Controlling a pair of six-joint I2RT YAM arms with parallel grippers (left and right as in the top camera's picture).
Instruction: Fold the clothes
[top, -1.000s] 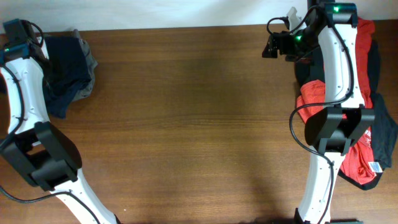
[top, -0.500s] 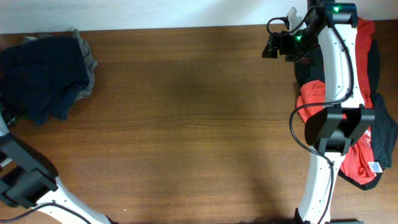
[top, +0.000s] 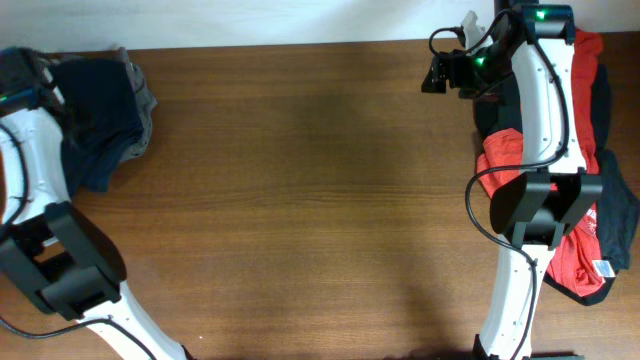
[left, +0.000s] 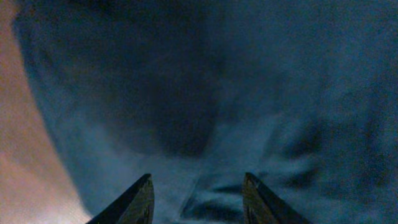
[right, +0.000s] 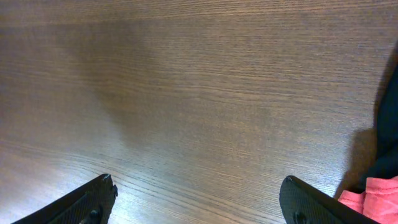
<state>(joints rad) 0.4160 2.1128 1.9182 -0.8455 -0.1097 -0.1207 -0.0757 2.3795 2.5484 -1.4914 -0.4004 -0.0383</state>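
Note:
Dark navy shorts (top: 105, 120) lie crumpled at the table's far left corner, over a bit of grey fabric (top: 146, 98). My left gripper (left: 198, 182) is open just above the navy cloth (left: 205, 93), which fills the left wrist view. In the overhead view the left arm's head (top: 25, 75) sits at the pile's left edge. A heap of red (top: 580, 250) and black garments (top: 615, 210) lies at the right edge. My right gripper (right: 199, 186) is open and empty over bare wood, with red cloth (right: 373, 202) at its right finger.
The brown wooden table (top: 320, 200) runs between the two heaps. Its far edge meets a white wall. The right arm's forearm hangs over the red and black heap.
The left arm swung partly out of the overhead view half a second ago and is back at the left edge of the navy shorts. The right arm has not moved.

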